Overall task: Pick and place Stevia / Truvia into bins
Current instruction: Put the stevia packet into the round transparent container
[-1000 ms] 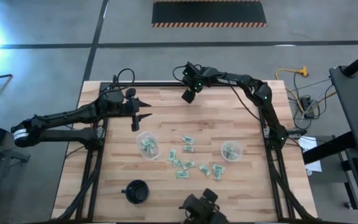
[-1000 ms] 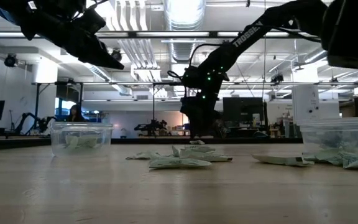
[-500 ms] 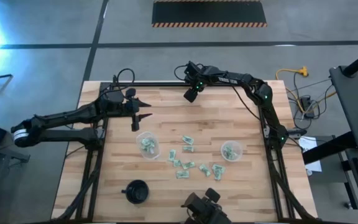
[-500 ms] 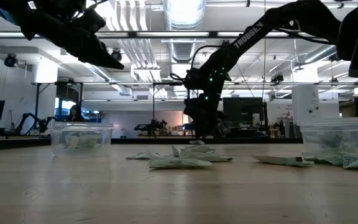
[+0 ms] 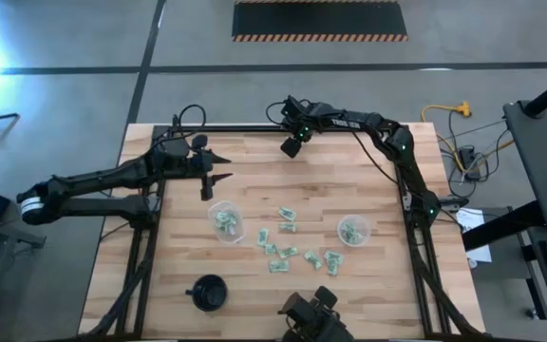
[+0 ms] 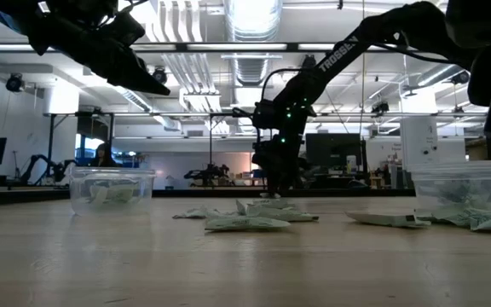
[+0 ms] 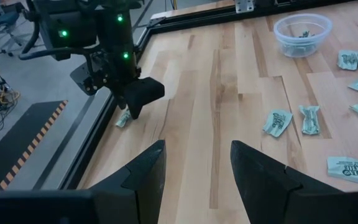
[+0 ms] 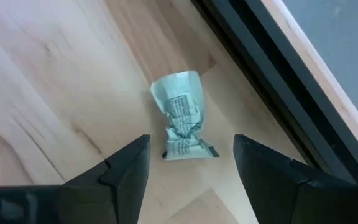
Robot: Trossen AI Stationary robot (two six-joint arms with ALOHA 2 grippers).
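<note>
Looking about halfway — both bins (image 5: 225,221) (image 5: 352,229) hold packets, roughly ten loose packets (image 5: 290,251) between them. We've got the right tool (image 8: 190,167) partly open, empty, over a crumpled stray (image 8: 182,119); left tool (image 5: 206,180) parted, empty.

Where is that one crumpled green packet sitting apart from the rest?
The stray packet lies on the table's far edge beside the black frame rail, directly under the open right gripper, well away from the scattered packets between the two clear cups.

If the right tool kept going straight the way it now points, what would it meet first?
Most likely the crumpled Stevia packet lying on the table by the black frame rail, centred between the right tool's open fingers.
</note>
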